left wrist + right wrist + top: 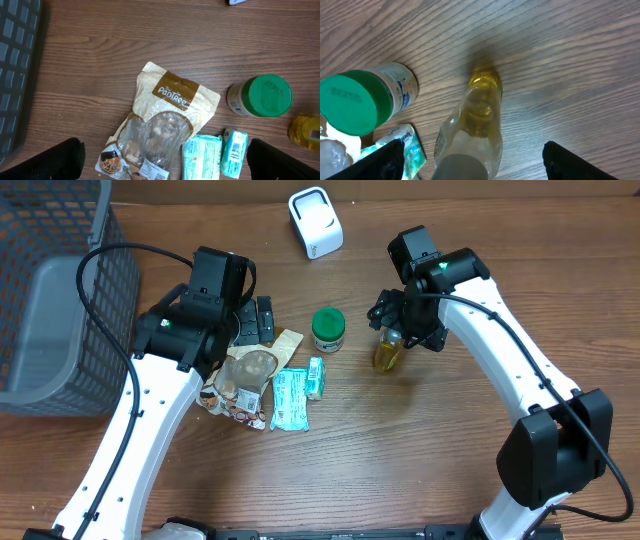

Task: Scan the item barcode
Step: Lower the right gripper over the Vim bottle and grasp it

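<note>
The right jaws stand wide. Their two dark fingers point(375, 162) sit at either side of a clear plastic bottle of yellow liquid point(477, 115), with bare wood showing between each finger and the bottle, so nothing is gripped. The bottle's near end is blurred against the wrist camera, and I cannot tell whether it stands or lies. From overhead its upper part is hidden under the right wrist. It rests on the surface point(400, 470), just right of a small white jar with a round green lid point(328, 330), the two near but apart.

The left jaws are wide too and hold nothing. They hang over a tan and white snack pouch with a clear window point(170, 117), which lies flat. A teal foil packet point(202, 157) lies against the pouch's lower right edge. A smaller teal packet point(234, 152) lies just beside that, below the jar.

Farther out, a white rounded box-shaped scanner point(315, 222) sits near the far edge, well apart from the bottle. A dark mesh basket point(112, 250) fills the far left corner, with a pale grey bin point(45, 330) inside it. Two white arms point(150, 420) reach in from the near edge.

The surface is brown wood-grain board, its streaks running lengthwise, with a soft sheen in the right wrist view. It reaches the top and right edges of the overhead view.
</note>
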